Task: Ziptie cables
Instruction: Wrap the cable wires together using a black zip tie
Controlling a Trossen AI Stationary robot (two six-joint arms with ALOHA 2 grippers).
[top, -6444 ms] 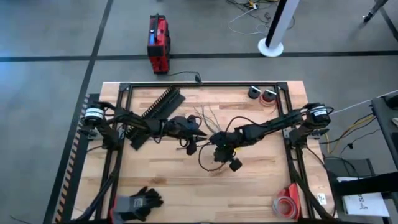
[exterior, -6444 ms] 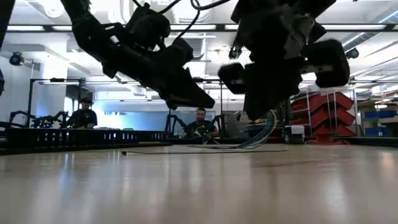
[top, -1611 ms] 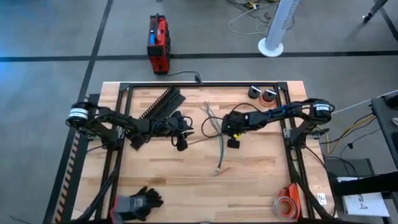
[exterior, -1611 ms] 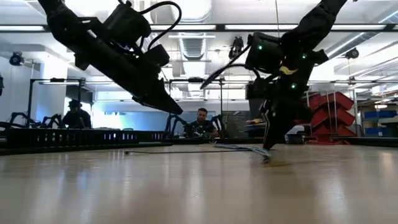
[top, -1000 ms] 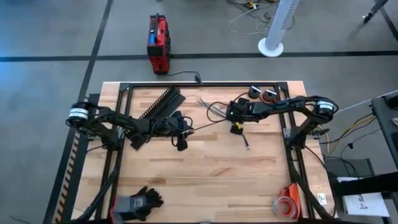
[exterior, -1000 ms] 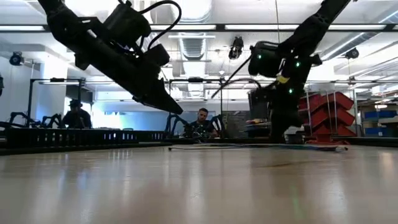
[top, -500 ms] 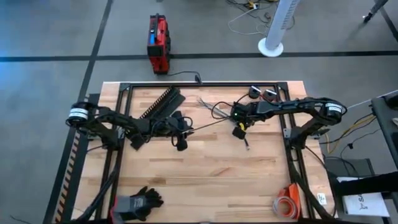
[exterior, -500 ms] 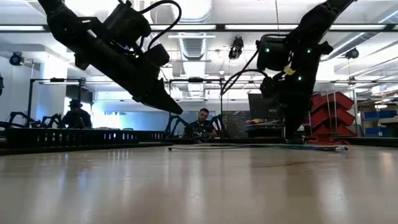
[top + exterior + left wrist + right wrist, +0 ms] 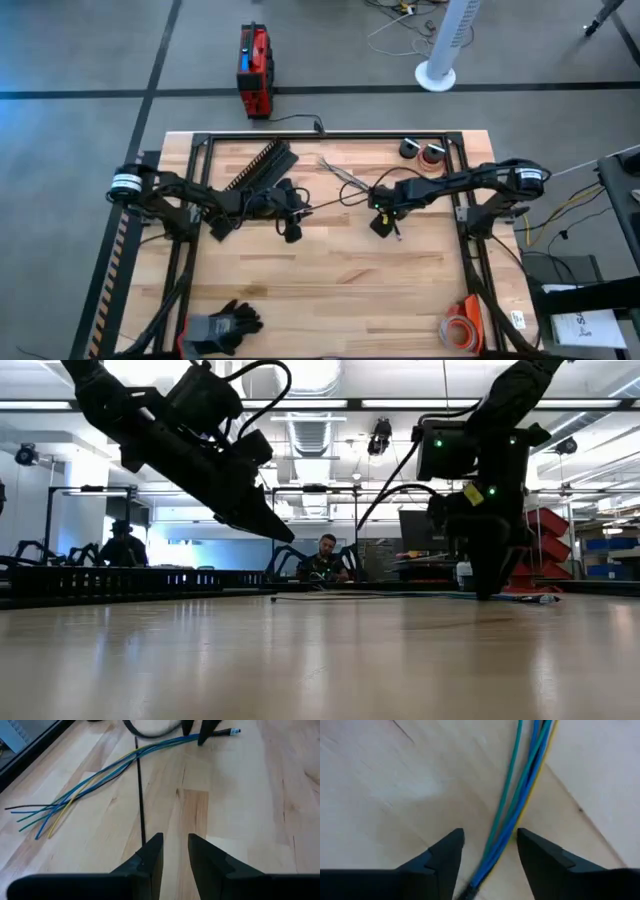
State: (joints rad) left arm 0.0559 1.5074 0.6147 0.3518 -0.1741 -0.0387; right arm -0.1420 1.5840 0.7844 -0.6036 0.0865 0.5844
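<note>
The cables are thin blue, green and yellow wires lying flat on the wooden table. Their fanned end points to the far left and their gathered end to the near right. My right gripper points down over the gathered half. It is open, with one finger on each side of the bundle. A thin black ziptie lies on the table across the wires. My left gripper hovers open above the ziptie's near end, raised off the table in the low view.
A black slotted strip lies at the far left. Two small rolls stand at the far right. Black gloves and a red-and-white coil lie near the front edge. Black frame rails border the table. People sit in the room behind.
My right gripper has gone a little toward the table's near edge along the cable bundle and come down closer to the table. The cables and the ziptie lie where they were. My left arm has kept still.
</note>
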